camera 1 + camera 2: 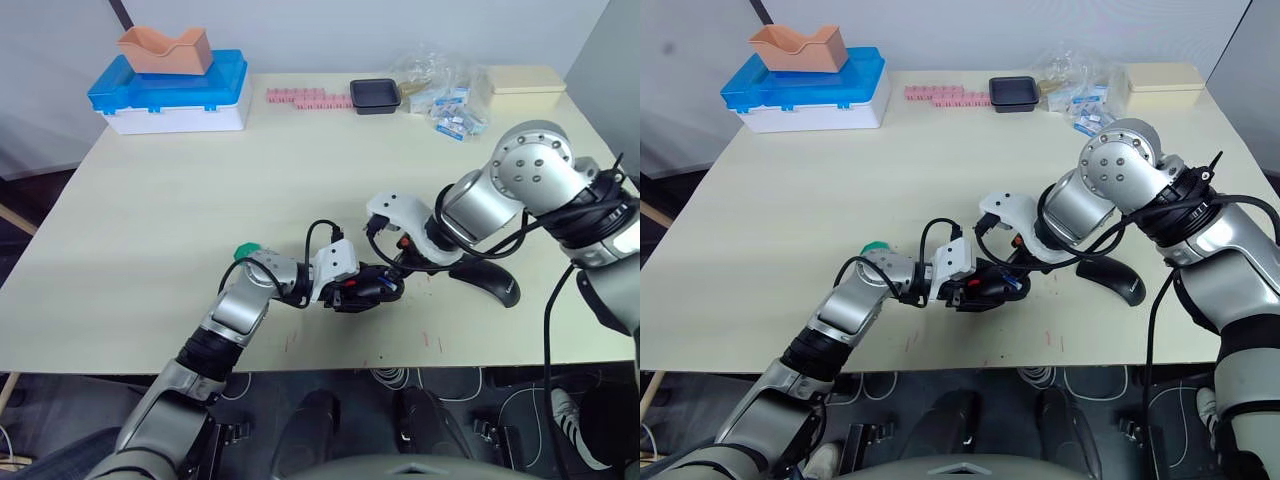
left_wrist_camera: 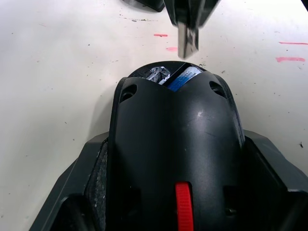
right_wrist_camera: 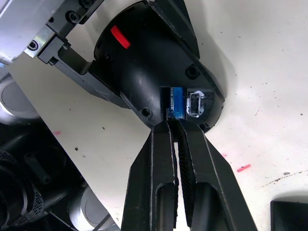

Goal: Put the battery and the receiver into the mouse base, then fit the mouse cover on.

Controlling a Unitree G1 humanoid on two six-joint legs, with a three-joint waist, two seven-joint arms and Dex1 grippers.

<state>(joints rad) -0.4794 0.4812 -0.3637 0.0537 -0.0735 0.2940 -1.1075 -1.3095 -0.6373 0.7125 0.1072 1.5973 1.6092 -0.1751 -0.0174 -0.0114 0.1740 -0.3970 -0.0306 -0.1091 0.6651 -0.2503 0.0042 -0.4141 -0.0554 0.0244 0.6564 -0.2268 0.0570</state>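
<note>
Left gripper (image 1: 352, 287) is clamped on the mouse base (image 3: 154, 62) at centre frame, battery (image 3: 176, 104) already seated inside. Right gripper (image 3: 174, 126), fingers together, pokes at the compartment. Mouse cover (image 1: 490, 278) waits at right, not yet fitted.

battery (image 3: 177, 102) in mouse base (image 1: 362, 288) (mid-table), mouse cover (image 1: 490, 282) right of it

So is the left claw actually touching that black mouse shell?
Touching: in the left wrist view the left gripper fingers press both sides of the mouse base.
</note>
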